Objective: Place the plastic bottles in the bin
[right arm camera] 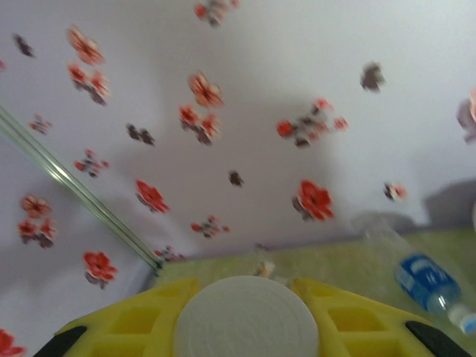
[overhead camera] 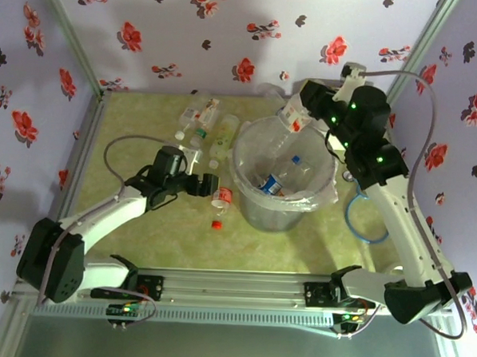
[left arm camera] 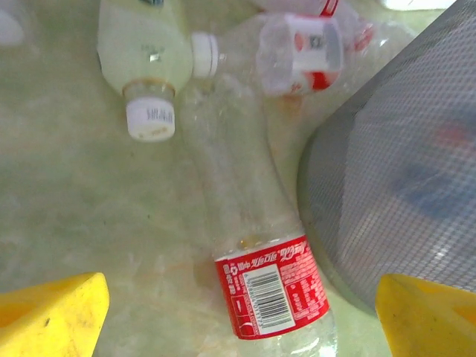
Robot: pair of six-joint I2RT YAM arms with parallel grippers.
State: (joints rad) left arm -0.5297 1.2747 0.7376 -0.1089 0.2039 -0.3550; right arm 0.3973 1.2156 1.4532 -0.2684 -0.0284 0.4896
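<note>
Item: bin (overhead camera: 246, 196), a round translucent grey bucket lined with a clear bag, stood on the green table (overhead camera: 139, 245) right of centre. Inside it a blue-labelled bottle (overhead camera: 272, 183) is seen lying on the bottom. Item: left gripper (overhead camera: 208, 185), yellow-fingered, held above the table just left of the bin. Its fingers (left arm camera: 52, 316) are spread wide above a red-labelled clear bottle (left arm camera: 271, 297), which lies flat below them with nothing gripped. The bottle's side is set close against the bin wall (left arm camera: 401, 171). Item: right gripper (overhead camera: 296, 115), raised at the far rim of the bin. It is closed on a held bottle (overhead camera: 290, 109), whose white round end (right arm camera: 249, 316) is clamped between the yellow fingers (right arm camera: 149, 320). Item: yellowish bottle (left arm camera: 145, 52) with a white cap, lying on the table beyond the red-labelled one. Beside it lies a further clear bottle with red label (left arm camera: 305, 52). Item: cluster of loose bottles (overhead camera: 200, 112), laid on the table's far side, left of the bin. Item: red cap (overhead camera: 217, 224), found on the red-labelled bottle's neck near the left gripper.
</note>
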